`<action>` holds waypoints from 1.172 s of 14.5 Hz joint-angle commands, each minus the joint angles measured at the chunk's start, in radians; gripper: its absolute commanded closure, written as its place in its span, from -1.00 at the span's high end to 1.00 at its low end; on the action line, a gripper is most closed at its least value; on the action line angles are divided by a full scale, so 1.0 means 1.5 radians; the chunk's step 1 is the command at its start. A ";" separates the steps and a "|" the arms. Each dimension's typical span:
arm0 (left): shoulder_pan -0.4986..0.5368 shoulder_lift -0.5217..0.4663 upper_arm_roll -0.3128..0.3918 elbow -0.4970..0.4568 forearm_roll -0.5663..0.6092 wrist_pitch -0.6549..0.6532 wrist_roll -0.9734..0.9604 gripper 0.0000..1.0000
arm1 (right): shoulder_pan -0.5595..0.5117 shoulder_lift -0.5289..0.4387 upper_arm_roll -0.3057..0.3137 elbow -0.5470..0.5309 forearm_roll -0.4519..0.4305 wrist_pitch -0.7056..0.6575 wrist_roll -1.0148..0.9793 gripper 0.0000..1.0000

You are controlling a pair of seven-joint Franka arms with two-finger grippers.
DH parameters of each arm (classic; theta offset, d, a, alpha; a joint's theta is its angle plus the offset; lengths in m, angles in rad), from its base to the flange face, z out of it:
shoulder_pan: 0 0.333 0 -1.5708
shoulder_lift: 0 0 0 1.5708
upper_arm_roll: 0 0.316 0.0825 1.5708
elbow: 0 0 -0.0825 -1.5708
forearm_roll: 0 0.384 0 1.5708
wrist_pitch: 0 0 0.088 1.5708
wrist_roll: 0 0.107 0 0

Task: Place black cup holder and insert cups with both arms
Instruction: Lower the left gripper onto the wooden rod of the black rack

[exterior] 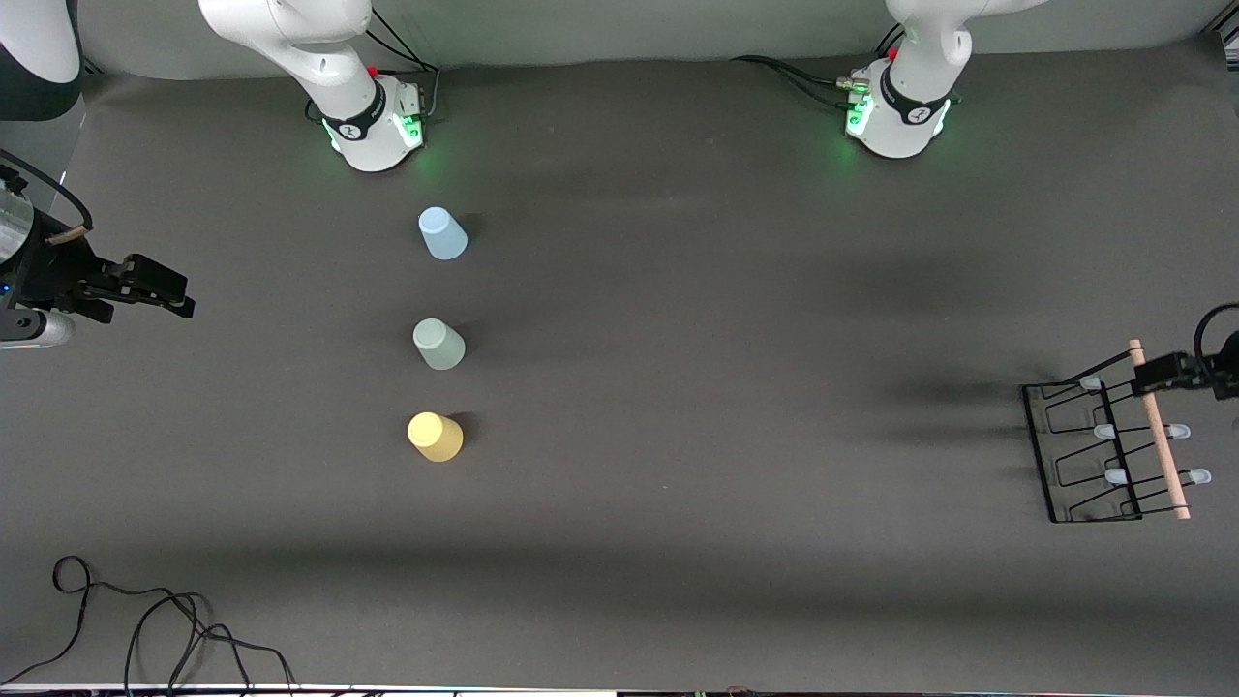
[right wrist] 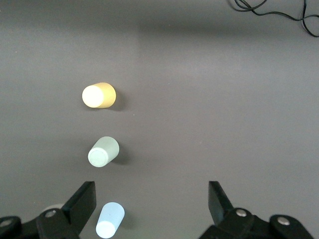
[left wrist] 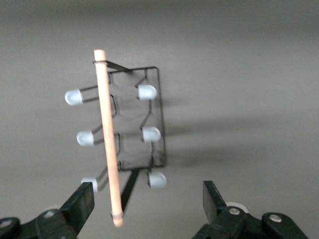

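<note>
**Both grippers wide, nothing held**

My right gripper (exterior: 160, 290) hangs at its end of the table, jaws spread, empty. The cups (exterior: 441, 347) stand mouth-down in a line running away from the front camera. The black cup holder (exterior: 1099, 455) sits at the left arm's end, rod along that same line; left gripper (left wrist: 147, 199) above it, wide open, gripping nothing.

No words, labels, brands or numbers can be read anywhere: the only mark is a small white emblem, too small to make out, on the black band of each arm base (exterior: 373, 131).
</note>
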 commanded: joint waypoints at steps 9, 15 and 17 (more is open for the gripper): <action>0.070 0.096 -0.005 -0.035 -0.021 0.159 0.101 0.54 | -0.003 -0.001 0.006 0.009 -0.002 -0.006 -0.009 1.00; 0.063 0.097 -0.005 -0.039 -0.016 0.154 0.102 0.24 | 0.012 0.007 0.007 0.014 -0.004 0.004 -0.005 0.99; 0.061 0.097 -0.005 -0.041 -0.016 0.151 0.102 -0.16 | 0.014 0.007 0.008 0.014 -0.004 0.004 -0.005 0.99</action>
